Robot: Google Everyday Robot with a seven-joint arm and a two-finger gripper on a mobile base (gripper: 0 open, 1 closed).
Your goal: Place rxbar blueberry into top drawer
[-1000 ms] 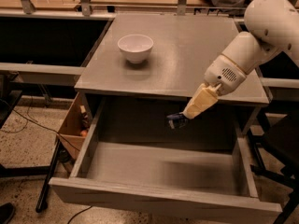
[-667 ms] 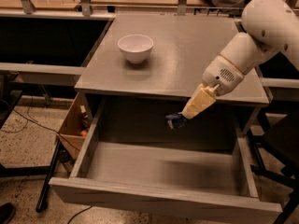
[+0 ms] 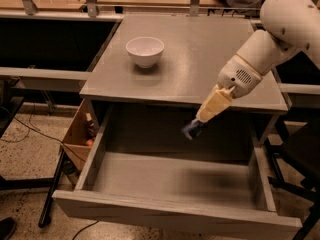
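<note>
The top drawer (image 3: 165,211) of the grey cabinet stands pulled wide open, and its inside looks bare. My gripper (image 3: 196,125) hangs over the open drawer, just under the front edge of the cabinet top, to the right of the middle. It is letting go of the rxbar blueberry (image 3: 190,130), a small dark blue bar that sticks out below the cream-coloured fingers (image 3: 212,105). The bar is well above the drawer floor.
A white bowl (image 3: 145,51) sits on the cabinet top (image 3: 200,54) at the left. A brown cardboard box (image 3: 77,134) stands on the floor left of the drawer. Black chair legs and cables lie at the left and right edges.
The arm and the bar have hardly shifted; the upper arm moved slightly. The drawer and bowl have not moved.
</note>
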